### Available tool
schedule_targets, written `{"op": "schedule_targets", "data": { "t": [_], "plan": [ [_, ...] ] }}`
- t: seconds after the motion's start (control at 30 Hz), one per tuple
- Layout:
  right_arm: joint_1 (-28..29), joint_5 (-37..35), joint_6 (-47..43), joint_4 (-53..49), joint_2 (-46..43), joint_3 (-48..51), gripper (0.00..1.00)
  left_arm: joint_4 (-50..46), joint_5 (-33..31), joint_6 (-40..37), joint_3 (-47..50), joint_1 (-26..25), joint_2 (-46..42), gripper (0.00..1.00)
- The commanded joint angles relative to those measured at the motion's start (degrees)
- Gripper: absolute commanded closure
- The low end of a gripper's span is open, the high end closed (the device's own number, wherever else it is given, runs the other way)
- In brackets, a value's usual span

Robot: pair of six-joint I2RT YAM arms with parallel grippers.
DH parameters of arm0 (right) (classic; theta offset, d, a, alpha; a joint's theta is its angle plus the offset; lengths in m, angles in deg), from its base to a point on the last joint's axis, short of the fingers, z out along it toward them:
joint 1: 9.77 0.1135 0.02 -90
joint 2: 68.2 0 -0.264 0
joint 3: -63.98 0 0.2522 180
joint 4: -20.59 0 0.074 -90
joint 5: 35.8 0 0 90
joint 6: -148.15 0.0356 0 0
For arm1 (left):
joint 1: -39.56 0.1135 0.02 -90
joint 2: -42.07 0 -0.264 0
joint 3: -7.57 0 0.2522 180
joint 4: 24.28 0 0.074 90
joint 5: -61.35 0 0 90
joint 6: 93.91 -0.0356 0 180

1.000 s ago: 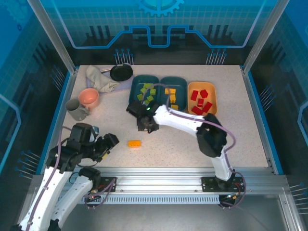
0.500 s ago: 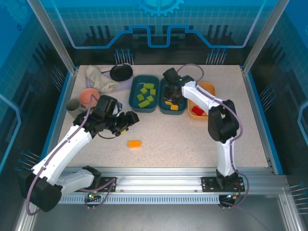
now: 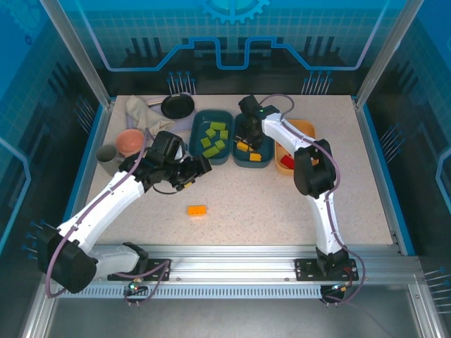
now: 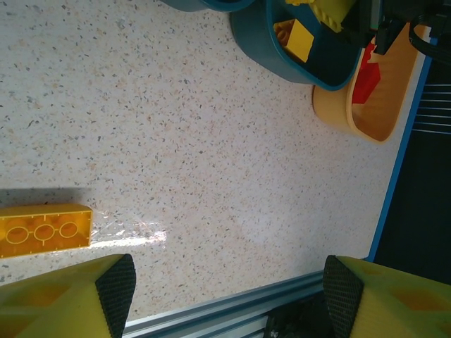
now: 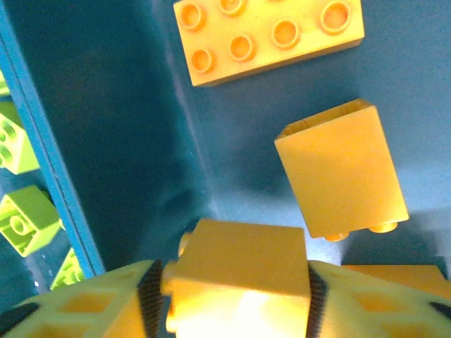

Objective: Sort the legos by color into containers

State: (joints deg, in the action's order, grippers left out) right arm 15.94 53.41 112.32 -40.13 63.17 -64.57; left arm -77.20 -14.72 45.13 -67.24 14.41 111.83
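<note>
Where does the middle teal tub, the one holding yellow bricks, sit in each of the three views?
Top external: the middle teal tub lies at the table's rear centre, middle of the tub row.
Left wrist: the tub sits at the top edge, right of centre, beside the yellow-orange tub.
Right wrist: close up, the tub's dark floor lies behind the just-released yellow brick.
Shared landmark: the loose yellow bricks inside it.

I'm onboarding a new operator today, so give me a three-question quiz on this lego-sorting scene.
1. True or false: the oblong yellow plastic brick lies on the speckled table, not in any tub.
2. The right arm's jaws grip: A) a green brick; B) a yellow plastic brick; C) nothing.
3. Fill in: the red plastic bricks lie in the ___ tub.
Key: 1 true; 2 C; 3 the yellow-orange plastic tub.
</note>
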Motion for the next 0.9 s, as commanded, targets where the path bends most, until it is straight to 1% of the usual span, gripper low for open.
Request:
{"op": "schedule_targets", "data": {
  "t": [0.0,0.03,0.13,0.23,0.3,0.43,0.5,0.57,0.67,0.73,0.87],
  "plan": [
    [-0.5,0.5,-0.2,-2.4,-0.1,-2.2,0.36,-1.9,-2.1,-2.0,-2.4,-0.3,-0.1,0.26],
    [-0.3,-0.1,-0.9,-2.5,-0.9,-2.3,0.33,-2.6,-2.6,-2.2,-2.8,-0.3,-0.3,0.26],
    [0.6,-1.6,-3.1,-3.1,-3.7,-2.3,0.28,-5.2,-4.3,-3.0,-3.9,-0.3,-1.3,0.26],
    [2.5,-3.5,-5.9,-3.8,-7.8,-1.1,0.28,-9.6,-7.7,-3.1,-5.0,-0.3,-3.4,0.26],
    [5.1,-4.9,-9.9,-2.5,-11.3,1.4,0.29,-13.7,-11.9,-2.7,-5.7,-0.3,-5.7,0.26],
    [14.2,-3.5,-25.1,5.7,-19.1,12.0,0.28,-21.6,-18.7,-2.7,-5.5,-0.3,-11.4,0.26],
    [19.2,0.0,-33.7,9.8,-22.4,18.3,0.28,-25.1,-21.9,-2.1,-4.6,-0.3,-15.6,0.26],
    [25.0,2.7,-41.9,11.8,-25.0,24.3,0.24,-28.8,-24.6,-1.4,-3.3,-0.3,-20.1,0.25],
    [31.5,3.4,-50.3,9.6,-25.0,27.5,0.19,-33.3,-26.9,0.5,-1.7,-0.3,-26.9,0.25],
    [34.5,1.6,-54.2,7.6,-23.3,27.5,0.18,-35.5,-26.8,1.9,-0.6,-0.2,-30.7,0.25],
    [37.3,-2.2,-56.9,4.8,-18.3,24.7,0.16,-38.8,-24.0,4.9,2.1,-0.2,-36.4,0.25]
  ]
}}
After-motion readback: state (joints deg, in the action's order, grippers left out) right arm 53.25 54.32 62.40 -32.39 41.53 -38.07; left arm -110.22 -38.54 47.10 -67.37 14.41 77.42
